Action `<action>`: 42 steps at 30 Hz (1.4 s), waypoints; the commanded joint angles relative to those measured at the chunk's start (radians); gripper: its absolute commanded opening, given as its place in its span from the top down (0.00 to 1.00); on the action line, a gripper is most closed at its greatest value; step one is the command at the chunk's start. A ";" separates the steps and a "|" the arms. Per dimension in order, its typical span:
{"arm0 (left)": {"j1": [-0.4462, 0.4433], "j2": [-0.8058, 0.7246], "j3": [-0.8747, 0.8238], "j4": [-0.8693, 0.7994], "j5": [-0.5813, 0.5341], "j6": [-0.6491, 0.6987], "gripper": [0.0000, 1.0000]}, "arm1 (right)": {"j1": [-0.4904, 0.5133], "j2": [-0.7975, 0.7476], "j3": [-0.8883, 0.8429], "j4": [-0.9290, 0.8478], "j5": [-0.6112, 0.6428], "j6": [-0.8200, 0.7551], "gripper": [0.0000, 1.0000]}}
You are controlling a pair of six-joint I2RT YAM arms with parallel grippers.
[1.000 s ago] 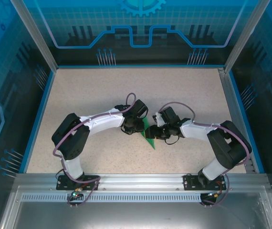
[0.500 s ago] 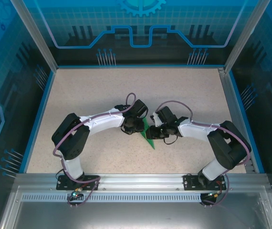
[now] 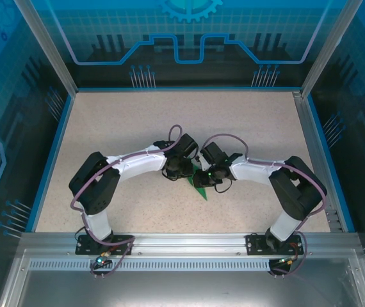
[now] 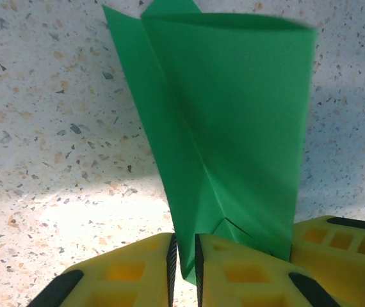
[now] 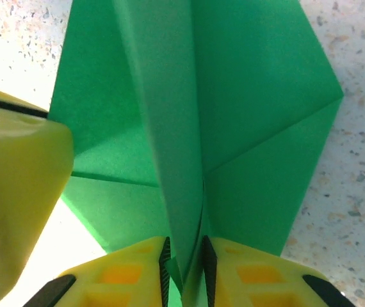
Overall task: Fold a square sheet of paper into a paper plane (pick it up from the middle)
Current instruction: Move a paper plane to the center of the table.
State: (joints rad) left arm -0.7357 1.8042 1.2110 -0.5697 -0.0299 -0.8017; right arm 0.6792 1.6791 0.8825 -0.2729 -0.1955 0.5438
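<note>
Green plane (image 3: 200, 189) mostly folded, near the middle of the table (image 3: 125, 121)
Left gripper (image 4: 183, 259) and right gripper (image 5: 185, 256) each pinch its centre ridge, jaws nearly together; wings look layered, and final creasing seemingly remains

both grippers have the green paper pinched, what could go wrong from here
1. The left gripper and right gripper both pinch the thin paper plane. If the arms pull apart or twist unevenly, it may tear or crease off-line.
2. In the top view the two grippers sit very close together over the paper, so they might knock into each other on the next move.
</note>
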 commanded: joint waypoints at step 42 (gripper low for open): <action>0.222 -0.523 -0.487 0.244 -0.061 -0.014 0.55 | 0.059 0.255 0.484 -0.459 0.477 0.188 0.89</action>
State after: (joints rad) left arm -0.5224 1.2968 0.7429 -0.3473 -0.1078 -0.8139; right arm 0.7341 1.9198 1.3533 -0.7399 0.2958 0.7082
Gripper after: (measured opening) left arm 0.450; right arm 0.108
